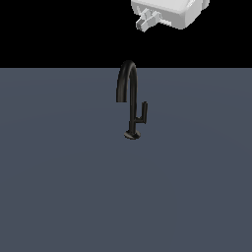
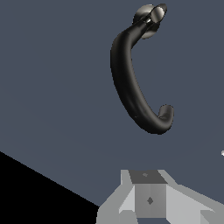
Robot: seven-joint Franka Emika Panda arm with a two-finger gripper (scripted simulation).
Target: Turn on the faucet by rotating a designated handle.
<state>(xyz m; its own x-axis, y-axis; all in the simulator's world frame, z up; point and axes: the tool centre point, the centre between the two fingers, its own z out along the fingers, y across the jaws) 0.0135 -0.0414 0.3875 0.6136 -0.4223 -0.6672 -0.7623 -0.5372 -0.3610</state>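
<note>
Matte black and slender, the small faucet (image 1: 130,101) stands upright on the flat slate-grey desk (image 1: 59,187), and we take it as our landmark. Its tall arched gooseneck spout (image 1: 125,78) rises from a thin vertical stem and curls over toward the exterior view's left, the open end hanging above the desk surface. We see its small round base (image 1: 132,135) resting flat on the grey top.

On the stem's other side, toward the exterior view's right, the short thin black lever handle (image 1: 144,110) stands nearly upright, joined to the stem by a small side arm and sitting just beside it, lower than the crown of the arch.

High above the faucet, well apart from it and a little toward the exterior view's right, we make out the white robot hand at the frame's upper edge, with the pale grey gripper (image 1: 146,21) projecting from it. Nothing sits between its fingers, and it touches neither spout nor handle. We cannot tell from either picture whether the fingers are spread or pressed together.

From the wrist camera we look down on the faucet (image 2: 131,83), its arch foreshortened into a glossy black curve, with the grey gripper body (image 2: 148,197) in the foreground, clear of it.
</note>
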